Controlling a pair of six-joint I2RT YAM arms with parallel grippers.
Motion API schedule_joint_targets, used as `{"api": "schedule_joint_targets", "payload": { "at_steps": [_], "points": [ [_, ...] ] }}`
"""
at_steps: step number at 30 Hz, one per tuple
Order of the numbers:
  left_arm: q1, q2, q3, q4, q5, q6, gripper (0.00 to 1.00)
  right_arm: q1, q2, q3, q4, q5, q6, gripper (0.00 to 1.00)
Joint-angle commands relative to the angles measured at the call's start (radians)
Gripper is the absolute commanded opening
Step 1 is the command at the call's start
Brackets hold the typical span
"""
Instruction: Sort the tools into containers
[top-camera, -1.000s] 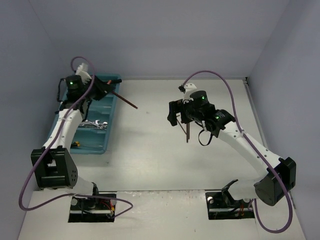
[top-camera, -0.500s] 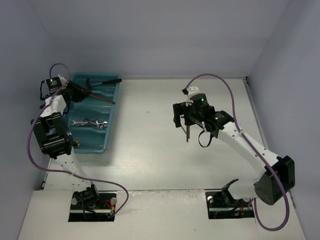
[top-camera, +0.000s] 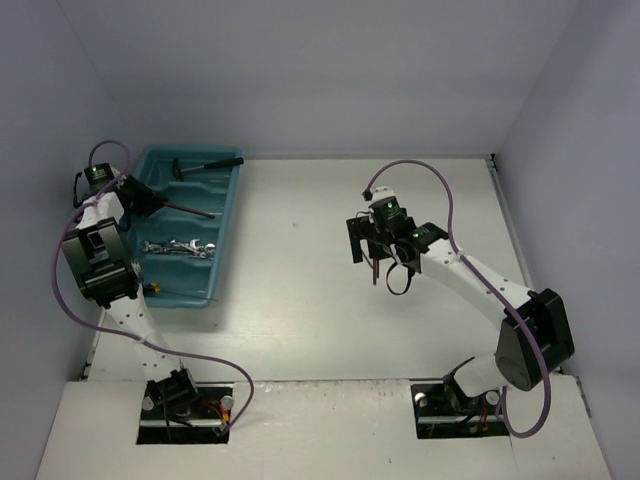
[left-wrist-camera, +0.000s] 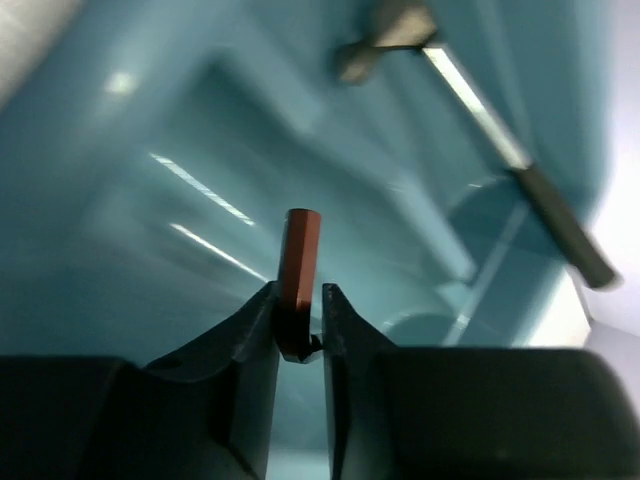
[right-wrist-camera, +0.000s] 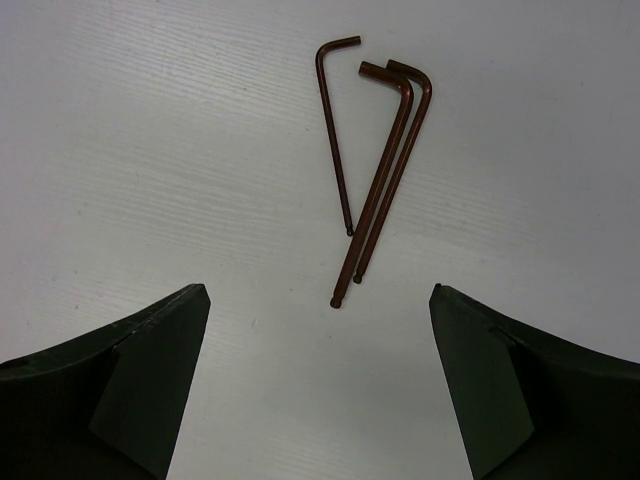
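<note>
The tool in my left jaws is a thin reddish-brown hex key (left-wrist-camera: 299, 250): the left gripper (left-wrist-camera: 298, 300) is opening to let go of it near one end, its fingers (left-wrist-camera: 250, 340) now loose around it. The key is slanting out over the compartment of the teal tray (left-wrist-camera: 140, 240) next to the one where the black-handled hammer (left-wrist-camera: 520, 165) is lying; I cannot tell whether the key's free end is touching the tray. The right gripper (right-wrist-camera: 318, 295) is hanging with its jaws spread wide, gripping nothing and looking down at the white table (right-wrist-camera: 150, 120). Just beyond its fingertips, three more hex keys (right-wrist-camera: 375, 170) are lying on the table, two touching side by side and the third just beside them. From above, I am seeing silver wrenches (top-camera: 180, 247) lying in the tray's middle compartment and a yellow-handled tool (top-camera: 152, 290) in the near one, all well apart from the right arm.
</note>
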Motion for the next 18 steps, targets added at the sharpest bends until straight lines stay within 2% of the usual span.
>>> {"api": "schedule_joint_targets", "payload": {
  "at_steps": [1,4,9,13,18],
  "points": [
    [-0.003,-0.023,0.055,0.031,-0.004,0.017,0.21,-0.006,0.025,-0.006,0.03,0.08,0.022,0.89],
    [-0.003,-0.034,0.054,0.029,-0.009,0.015,0.32,-0.009,0.053,-0.011,0.03,0.11,0.035,0.87],
    [-0.004,-0.084,0.065,-0.053,-0.079,0.063,0.44,-0.019,0.13,0.011,0.03,0.102,0.067,0.78],
    [-0.003,-0.13,0.104,-0.165,-0.16,0.138,0.47,-0.033,0.183,0.048,0.03,0.106,0.097,0.68],
    [-0.007,-0.231,0.12,-0.264,-0.23,0.155,0.49,-0.064,0.27,0.1,0.031,0.106,0.133,0.52]
  ]
}}
